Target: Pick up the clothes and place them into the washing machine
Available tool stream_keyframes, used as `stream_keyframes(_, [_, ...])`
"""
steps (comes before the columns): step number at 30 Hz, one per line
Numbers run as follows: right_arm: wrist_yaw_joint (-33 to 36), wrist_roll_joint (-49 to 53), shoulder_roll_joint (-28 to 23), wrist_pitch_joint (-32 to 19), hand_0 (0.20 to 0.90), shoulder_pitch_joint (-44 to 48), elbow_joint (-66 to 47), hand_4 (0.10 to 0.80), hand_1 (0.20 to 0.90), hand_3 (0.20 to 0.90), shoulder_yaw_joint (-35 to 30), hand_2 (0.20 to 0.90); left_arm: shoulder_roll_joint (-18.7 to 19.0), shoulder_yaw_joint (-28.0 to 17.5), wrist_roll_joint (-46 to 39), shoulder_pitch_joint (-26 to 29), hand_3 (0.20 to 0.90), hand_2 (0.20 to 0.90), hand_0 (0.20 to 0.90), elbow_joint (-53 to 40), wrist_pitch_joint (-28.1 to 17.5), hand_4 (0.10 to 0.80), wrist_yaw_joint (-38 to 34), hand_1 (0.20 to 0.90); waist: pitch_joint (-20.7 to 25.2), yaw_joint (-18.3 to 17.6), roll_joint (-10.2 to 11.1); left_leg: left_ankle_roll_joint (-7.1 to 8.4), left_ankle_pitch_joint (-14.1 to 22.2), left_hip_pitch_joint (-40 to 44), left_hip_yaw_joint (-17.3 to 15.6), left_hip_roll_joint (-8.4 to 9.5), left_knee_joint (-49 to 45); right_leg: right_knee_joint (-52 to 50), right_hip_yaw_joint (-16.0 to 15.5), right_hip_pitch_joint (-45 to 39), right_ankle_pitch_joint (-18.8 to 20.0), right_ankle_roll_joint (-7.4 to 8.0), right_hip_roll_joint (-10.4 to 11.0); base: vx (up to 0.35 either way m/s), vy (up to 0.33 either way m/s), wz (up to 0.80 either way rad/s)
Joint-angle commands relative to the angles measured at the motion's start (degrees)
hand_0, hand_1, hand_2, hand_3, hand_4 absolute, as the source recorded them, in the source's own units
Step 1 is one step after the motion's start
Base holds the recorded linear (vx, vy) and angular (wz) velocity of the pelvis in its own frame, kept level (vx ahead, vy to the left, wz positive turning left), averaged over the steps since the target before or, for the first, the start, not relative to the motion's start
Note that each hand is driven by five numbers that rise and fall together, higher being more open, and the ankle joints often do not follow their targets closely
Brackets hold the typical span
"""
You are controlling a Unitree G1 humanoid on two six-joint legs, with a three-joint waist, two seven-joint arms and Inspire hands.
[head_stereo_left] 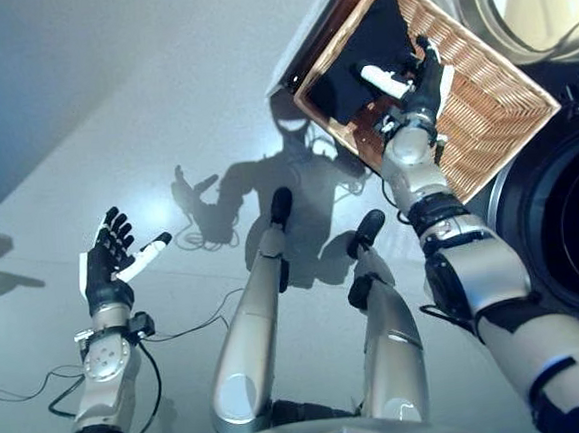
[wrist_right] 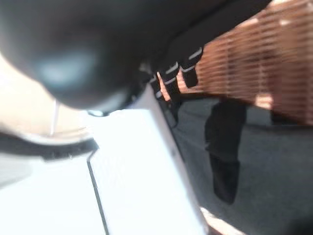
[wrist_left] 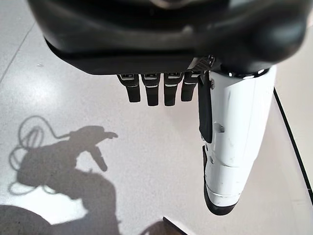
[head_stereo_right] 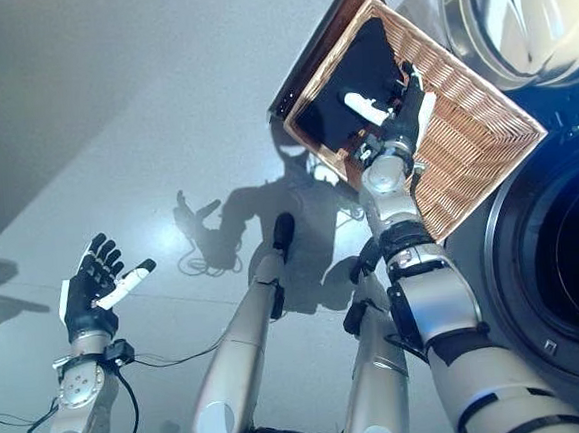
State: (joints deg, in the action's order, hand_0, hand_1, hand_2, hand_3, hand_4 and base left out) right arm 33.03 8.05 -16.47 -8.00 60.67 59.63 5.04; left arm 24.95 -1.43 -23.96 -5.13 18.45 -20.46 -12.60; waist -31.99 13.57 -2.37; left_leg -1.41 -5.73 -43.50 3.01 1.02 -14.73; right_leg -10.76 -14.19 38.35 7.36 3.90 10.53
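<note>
I have the right hand point(head_stereo_left: 421, 78) down in the wicker basket point(head_stereo_left: 492, 110), fingers spread over the dark clothes point(head_stereo_left: 362, 55), letting go of them. My left hand point(head_stereo_left: 107, 261) hangs relaxed and empty, clear of the work.

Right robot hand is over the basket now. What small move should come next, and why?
Probably open the right robot hand a little further and lift its fingers clear of the black cloth. It sits above that dark garment inside the rectangular woven wicker basket, fingers apparently no longer gathered in the fabric. The left robot hand hangs open and idle, and the round washing machine drum opening waits alongside.
</note>
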Motion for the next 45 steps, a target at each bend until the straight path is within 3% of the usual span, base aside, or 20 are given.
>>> stream_keyframes(1, [3.39,-12.86,-5.72,0.78,0.9,0.57,-5.99,0.8,0.9,0.9,4.88,0.9,2.64,-5.45,1.6,-6.35,0.9,0.9,0.9,-3.97,-4.53,0.8,-3.09,0.9,2.2,0.57,-1.07,2.35,1.66,-1.35,-1.06,2.41,1.2,0.79,0.77,0.15,0.47,2.86,2.91,0.009,-0.008,0.12])
stream_keyframes(6, [3.18,-26.65,-10.48,5.0,0.9,-0.68,-7.46,0.8,0.9,0.9,10.21,0.9,3.11,-6.54,2.77,-6.27,0.9,0.9,0.9,-3.83,-4.91,0.8,-2.94,0.9,2.2,0.74,-0.9,2.61,1.46,-2.31,-0.62,2.52,1.13,0.84,0.06,0.59,0.48,3.02,3.03,0.005,-0.008,0.06])
stream_keyframes(30, [5.62,-48.51,-26.89,9.04,0.9,-12.67,-18.15,0.8,0.9,0.9,13.2,0.9,1.07,-5.81,3.61,-7.02,0.9,0.9,0.9,-4.02,-5.48,0.8,-0.36,0.9,2.2,-1.57,0.07,2.55,1.9,-3.57,-1.05,2.15,-0.02,-0.83,0.82,2.6,0.0,2.93,3.18,-0.001,0.003,-0.02])
stream_keyframes(45, [3.52,-62.73,-31.37,11.92,0.9,-1.89,-10.21,0.8,0.9,0.9,31.42,0.9,2.53,-4.26,2.21,-6.47,0.9,0.9,0.9,-2.21,-5.66,0.8,1.9,0.9,2.2,-0.23,-0.35,2.75,1.35,-3.21,-1.05,2.15,0.39,-0.34,0.87,2.36,0.26,2.93,3.37,0.0,0.0,0.01])
